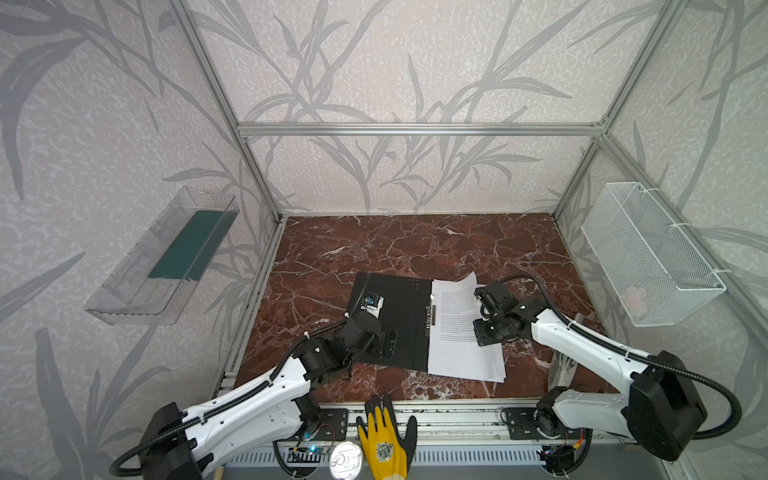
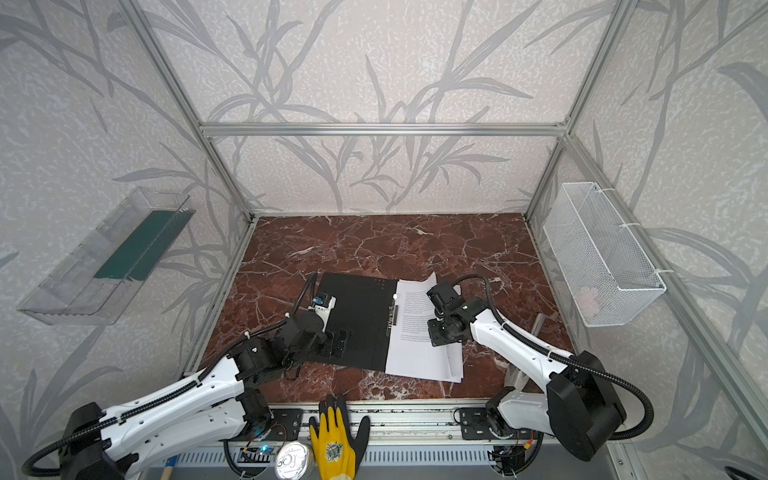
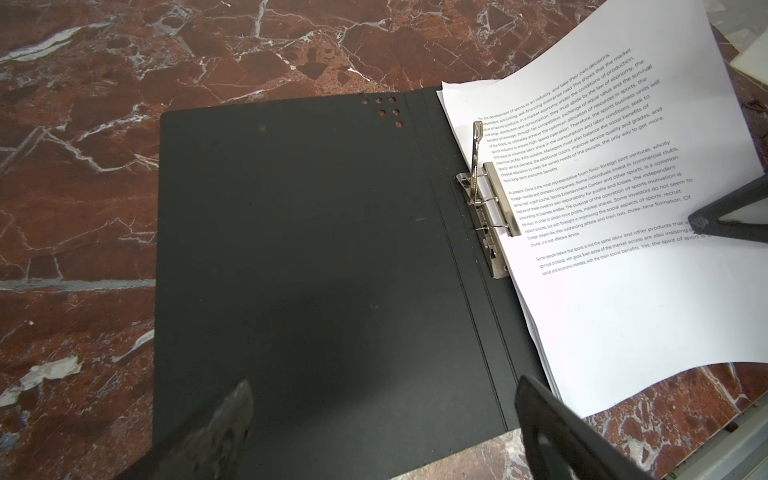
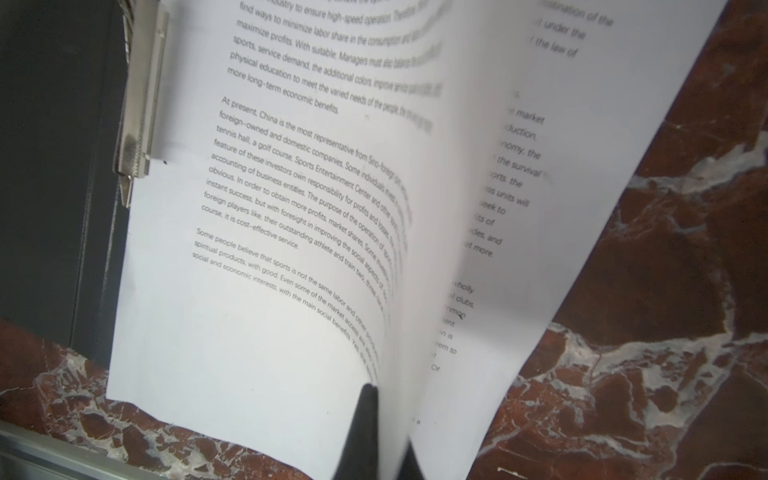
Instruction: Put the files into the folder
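wrist view, right hand [image 4: 386, 436] pinching files [image 4: 249, 332], both top views hide grip

Grey leaf-patterned walls [image 1: 374, 62], aluminium frame [image 1: 415, 129], red marble tabletop [image 1: 415, 245], clear wall tray [image 1: 124, 299], white mesh basket [image 1: 640, 249]

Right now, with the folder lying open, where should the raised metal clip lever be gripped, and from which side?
Pinch the lever near its flattened top end, jaws across its thin width. It stands up from the spine, so probably come from above on the bare folder cover side; the papers crowd the other side.
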Robot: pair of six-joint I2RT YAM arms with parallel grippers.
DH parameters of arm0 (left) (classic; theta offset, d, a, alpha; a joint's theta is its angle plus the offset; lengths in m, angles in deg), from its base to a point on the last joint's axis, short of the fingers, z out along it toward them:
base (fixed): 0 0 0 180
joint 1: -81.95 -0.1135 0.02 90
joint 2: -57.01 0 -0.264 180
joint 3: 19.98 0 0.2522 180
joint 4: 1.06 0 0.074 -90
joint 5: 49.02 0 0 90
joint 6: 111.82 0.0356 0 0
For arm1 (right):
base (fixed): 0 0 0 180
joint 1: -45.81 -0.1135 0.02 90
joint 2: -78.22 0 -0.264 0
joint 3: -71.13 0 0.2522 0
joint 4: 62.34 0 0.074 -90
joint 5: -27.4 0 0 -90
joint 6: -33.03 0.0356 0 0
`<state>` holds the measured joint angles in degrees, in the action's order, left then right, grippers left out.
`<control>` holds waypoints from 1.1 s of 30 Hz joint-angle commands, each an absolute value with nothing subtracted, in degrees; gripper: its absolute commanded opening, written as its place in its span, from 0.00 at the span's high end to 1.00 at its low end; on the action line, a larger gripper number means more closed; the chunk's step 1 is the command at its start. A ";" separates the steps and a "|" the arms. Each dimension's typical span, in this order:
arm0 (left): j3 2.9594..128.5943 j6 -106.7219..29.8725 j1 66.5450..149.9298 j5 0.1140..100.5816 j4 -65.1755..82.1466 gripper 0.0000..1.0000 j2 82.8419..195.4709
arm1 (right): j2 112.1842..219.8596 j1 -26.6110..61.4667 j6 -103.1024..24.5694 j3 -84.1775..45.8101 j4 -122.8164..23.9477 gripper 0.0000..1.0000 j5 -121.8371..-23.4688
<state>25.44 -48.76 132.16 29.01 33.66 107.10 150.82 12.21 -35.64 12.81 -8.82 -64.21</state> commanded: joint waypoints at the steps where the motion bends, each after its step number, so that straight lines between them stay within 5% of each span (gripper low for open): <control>1: 27.00 -48.25 132.40 28.27 33.62 0.01 107.31 | 150.47 11.92 -35.17 13.38 -9.03 0.93 -63.82; 6: 26.85 -48.28 132.42 28.97 33.19 0.01 107.13 | 149.06 11.93 -35.07 13.30 -8.73 0.46 -60.49; 11: 26.81 -48.43 132.41 29.18 32.91 0.01 107.34 | 145.44 11.97 -36.61 10.70 -6.37 0.16 -53.66; 20: 26.21 -48.71 132.40 28.05 32.41 0.01 106.28 | 141.06 2.33 -31.49 8.62 -10.93 0.21 -51.62; 33: 25.45 -48.83 132.44 27.35 32.03 0.01 104.48 | 164.30 -6.71 -26.48 2.80 -24.91 0.38 -52.96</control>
<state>25.44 -48.80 132.16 28.62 32.37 105.33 162.60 -6.35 -28.15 4.68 -20.92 -52.67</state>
